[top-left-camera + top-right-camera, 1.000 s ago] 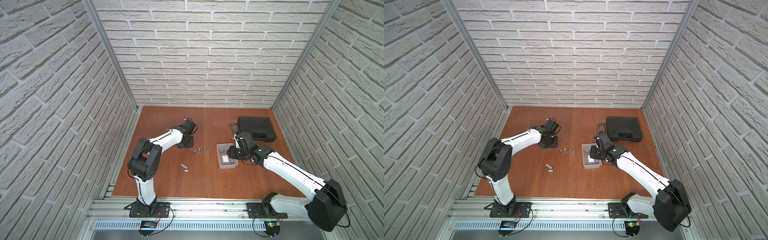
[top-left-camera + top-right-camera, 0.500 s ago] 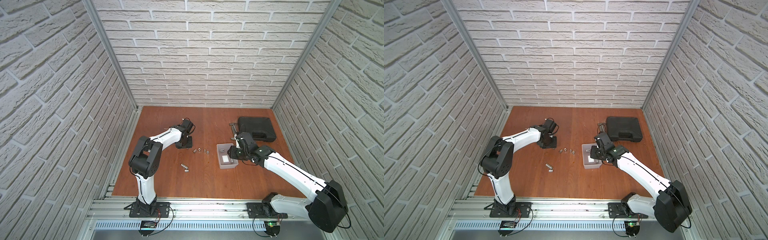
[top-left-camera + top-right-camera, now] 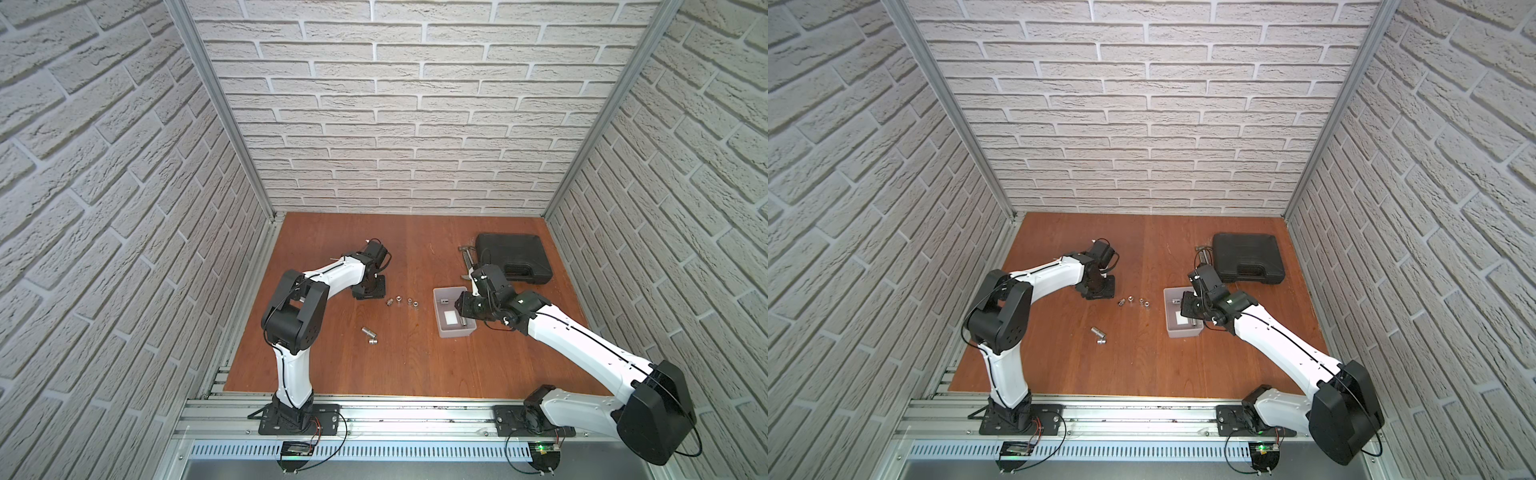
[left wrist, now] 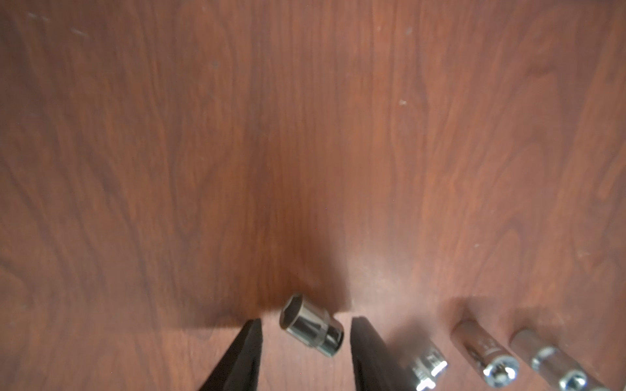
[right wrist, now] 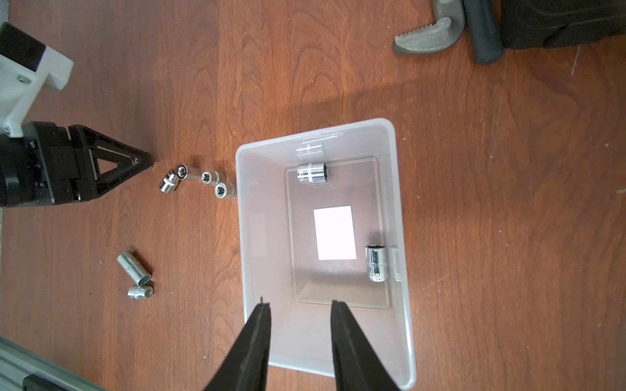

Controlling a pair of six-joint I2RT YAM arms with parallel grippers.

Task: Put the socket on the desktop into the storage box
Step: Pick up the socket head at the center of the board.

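A chrome socket (image 4: 311,325) lies on its side on the desktop (image 3: 415,365), between the fingers of my left gripper (image 4: 306,321). The jaws stand open and apart from it on both sides. In both top views this gripper (image 3: 368,291) is low at the left end of a row of sockets (image 3: 399,299). The storage box (image 5: 399,203) holds two sockets, one (image 5: 311,173) at the far end and one (image 5: 376,263) beside the white patch. My right gripper (image 5: 300,304) hangs open and empty over the box's near end (image 3: 437,307).
Two more sockets (image 3: 370,336) lie nearer the front, left of centre. A black tool case (image 3: 513,257) sits at the back right with a metal wrench (image 3: 467,257) beside it. Brick walls close in three sides.
My left gripper has come down onto the left end of the socket row, and its jaws have narrowed a little. The right arm has hardly moved.
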